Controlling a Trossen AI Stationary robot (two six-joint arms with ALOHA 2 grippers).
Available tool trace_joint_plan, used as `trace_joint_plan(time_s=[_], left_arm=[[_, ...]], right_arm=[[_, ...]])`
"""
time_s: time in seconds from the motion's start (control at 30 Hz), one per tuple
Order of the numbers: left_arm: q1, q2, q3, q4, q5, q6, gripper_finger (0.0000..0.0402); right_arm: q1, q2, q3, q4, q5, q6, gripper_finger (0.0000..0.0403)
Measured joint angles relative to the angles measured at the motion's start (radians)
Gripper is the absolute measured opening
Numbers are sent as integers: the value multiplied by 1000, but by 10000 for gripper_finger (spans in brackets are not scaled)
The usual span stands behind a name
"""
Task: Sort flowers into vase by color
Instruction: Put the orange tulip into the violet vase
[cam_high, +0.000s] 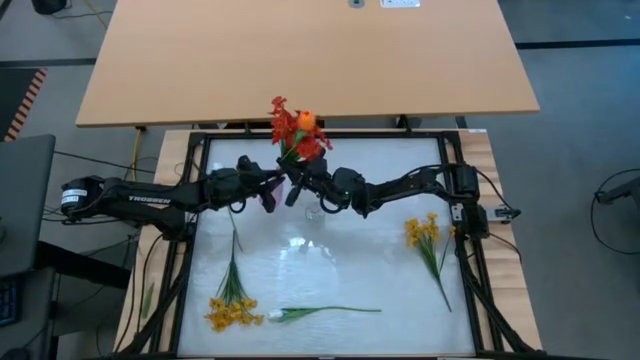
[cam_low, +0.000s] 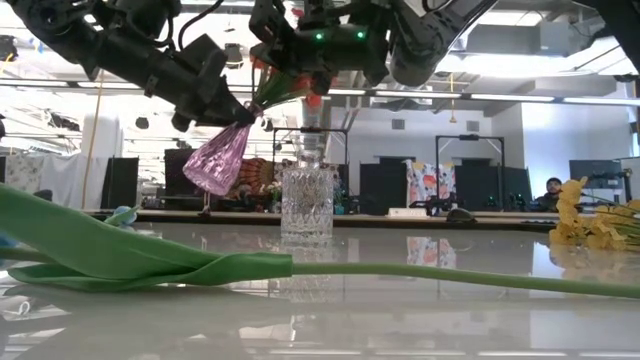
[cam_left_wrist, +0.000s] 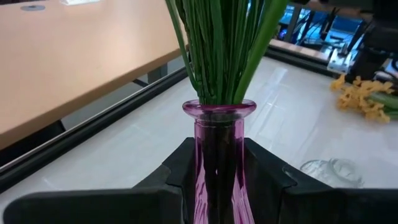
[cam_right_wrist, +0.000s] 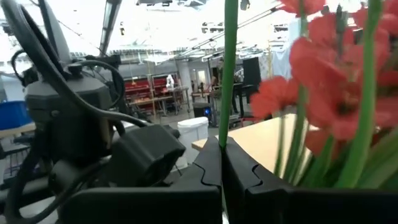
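Left gripper (cam_left_wrist: 217, 186) clamping the pink vase (cam_low: 218, 158) aloft, tilted, at table centre; right gripper (cam_right_wrist: 222, 165) pinching one green stem (cam_right_wrist: 228, 68) at three o'clock of the vase's mouth (cam_left_wrist: 219, 109); keeping the vase steady, feeding the stem straight among the red flowers (cam_high: 297, 130).

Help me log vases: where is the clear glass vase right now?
High view: the clear glass vase stands on the table's middle, directly under the two grippers. Low view: it stands upright right of the lifted purple vase.

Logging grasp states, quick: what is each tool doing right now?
Left tool: closed on the purple vase's neck, lifted off the table.
Right tool: closed on a green flower stem.
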Motion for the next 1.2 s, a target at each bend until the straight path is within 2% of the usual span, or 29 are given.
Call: trace_joint_plan(time_s=[0.2,0.37,0.53,0.8,1.07,1.2], left_arm=[[0,0,-1,28,2,-3,83],[0,0,-2,36,11,-7,83],[0,1,-2,68,15,9,83],[0,1,-3,101,14,40,83],[2,1,-3,118,20,87,83],[2,1,-3,120,8,104,83]], right_arm=[[0,0,0,-27,39,15,20],[14,-5,1,-85,112,37,20],[25,-24,5,-174,136,45,20],[25,-37,56,-452,137,90,20],[29,-50,62,-527,113,118,22],[27,-57,60,-519,61,86,47]])
